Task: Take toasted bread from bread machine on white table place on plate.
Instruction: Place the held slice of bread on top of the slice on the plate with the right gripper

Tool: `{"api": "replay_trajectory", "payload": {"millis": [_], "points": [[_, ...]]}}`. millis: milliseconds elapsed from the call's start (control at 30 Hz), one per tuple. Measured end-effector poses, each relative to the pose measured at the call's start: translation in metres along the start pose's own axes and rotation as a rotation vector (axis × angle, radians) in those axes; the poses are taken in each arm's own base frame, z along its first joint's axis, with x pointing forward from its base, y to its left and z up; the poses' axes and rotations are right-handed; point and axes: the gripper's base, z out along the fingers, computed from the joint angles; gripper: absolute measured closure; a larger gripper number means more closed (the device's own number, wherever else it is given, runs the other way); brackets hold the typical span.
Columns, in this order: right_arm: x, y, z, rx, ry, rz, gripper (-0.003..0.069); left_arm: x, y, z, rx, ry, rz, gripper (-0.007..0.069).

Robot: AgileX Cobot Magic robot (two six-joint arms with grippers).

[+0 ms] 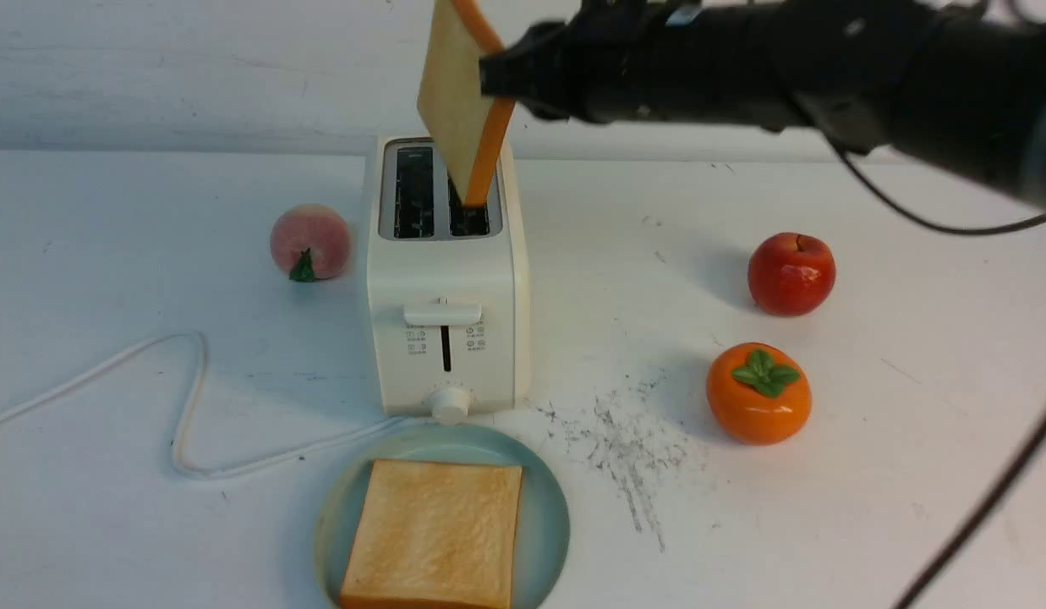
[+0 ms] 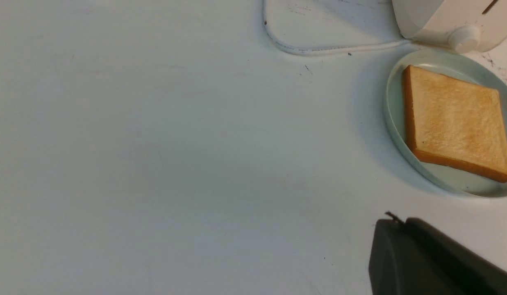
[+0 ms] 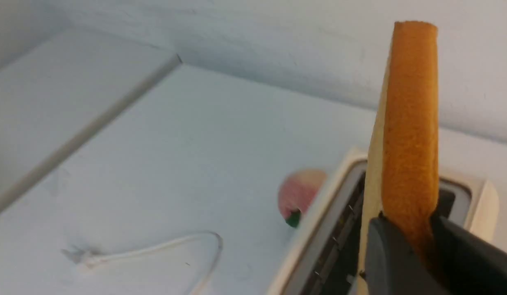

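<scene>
White scuffed table (image 1: 869,474), open room left: right gripper (image 1: 497,72) clamps golden square toast slice (image 1: 451,93), above cream boxy toaster (image 1: 442,279); second slice (image 1: 434,537) on blue-green round plate (image 1: 544,507), near edge; left gripper (image 2: 394,229) closed.

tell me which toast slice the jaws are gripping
the tilted slice over the bread machine; the other slice lies flat on the plate

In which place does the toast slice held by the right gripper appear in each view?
Front view: held slice top centre, tilted over the bread machine.
Left wrist view: not in it.
Right wrist view: edge-on, clamped by the right gripper.
Shared landmark: the bread machine, in all three.
</scene>
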Motion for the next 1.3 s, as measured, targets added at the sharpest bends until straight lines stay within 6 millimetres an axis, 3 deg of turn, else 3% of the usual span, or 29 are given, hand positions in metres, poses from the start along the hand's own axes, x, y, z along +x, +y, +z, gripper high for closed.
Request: {"api": "replay_trajectory", "payload": {"millis": [67, 100, 167, 300, 500, 733, 1000, 1300], "points": [[-0.028, 0.023, -0.043, -0.083, -0.02, -0.034, 0.0566, 0.0, 0.0, 0.0, -0.002, -0.001, 0.001, 0.0638], [-0.03, 0.025, -0.046, -0.091, -0.02, -0.037, 0.0566, 0.0, 0.0, 0.0, -0.003, -0.001, 0.001, 0.0638], [-0.042, 0.046, -0.083, -0.201, 0.034, -0.077, 0.0566, 0.0, 0.0, 0.0, -0.004, -0.002, 0.009, 0.0638], [-0.028, 0.061, -0.101, -0.348, 0.235, -0.108, 0.0566, 0.0, 0.0, 0.0, -0.003, -0.002, 0.01, 0.0638], [0.038, 0.055, -0.079, -0.473, 0.557, 0.013, 0.0566, 0.0, 0.0, 0.0, -0.003, -0.003, 0.01, 0.0638], [0.116, 0.03, -0.036, -0.442, 0.597, 0.148, 0.0566, 0.0, 0.0, 0.0, -0.002, -0.004, 0.01, 0.0638], [0.156, 0.014, 0.004, -0.416, 0.567, 0.285, 0.0566, 0.0, 0.0, 0.0, -0.004, -0.002, 0.013, 0.0638], [0.17, 0.009, 0.013, -0.407, 0.598, 0.295, 0.0566, 0.001, 0.001, 0.0, -0.011, 0.014, 0.013, 0.0638]]}}
